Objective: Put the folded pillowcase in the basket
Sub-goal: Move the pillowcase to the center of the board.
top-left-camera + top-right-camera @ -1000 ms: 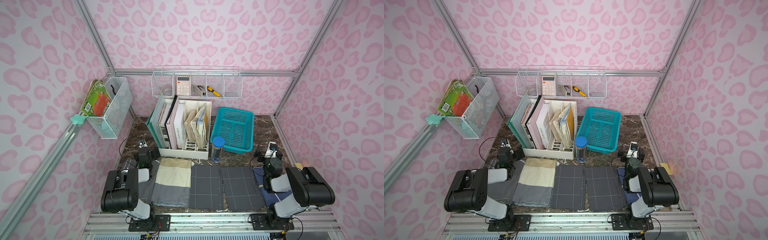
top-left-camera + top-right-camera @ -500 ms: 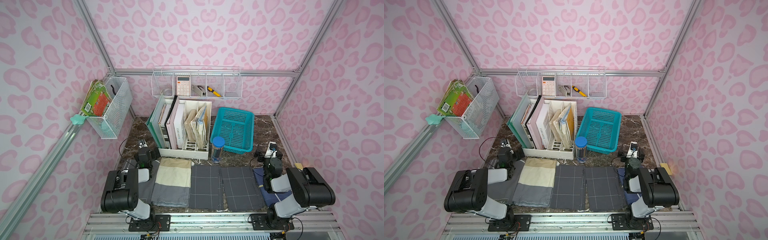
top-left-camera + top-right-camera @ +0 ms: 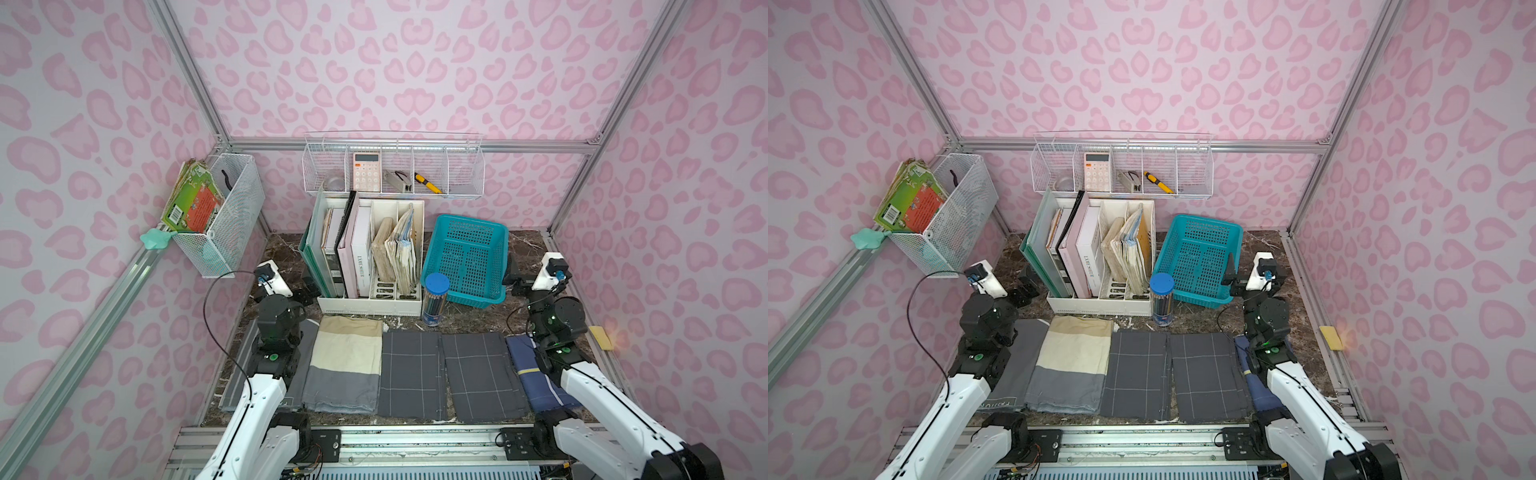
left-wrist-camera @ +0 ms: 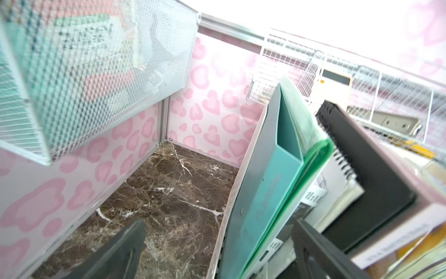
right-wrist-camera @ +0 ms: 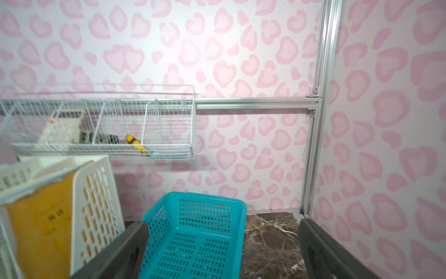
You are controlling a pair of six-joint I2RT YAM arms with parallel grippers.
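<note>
1. Our dark marble tabletop [image 3: 469, 322] sits inside pink spotted walls [image 3: 415, 62].
2. A row of folded cloth pillowcases [image 3: 411, 374] lies in front; the empty teal plastic lattice basket [image 3: 471, 228] sits behind.
3. Both our jaws are wide, holding nothing.
4. We think picking up comes next: reach down, pinch one.

A white file rack [image 3: 370, 306] packed with upright books [image 3: 360, 249] stands far on the marble bench [image 3: 530, 245], a blue-lidded pencil tube [image 3: 435, 301] just beside its near right corner. A far-wall wire shelf [image 3: 467, 185] holds a calculator [image 3: 366, 171] and yellow knife [image 3: 428, 183]; a mesh bin [image 3: 239, 216] of booklets [image 3: 193, 203] hangs left.
</note>
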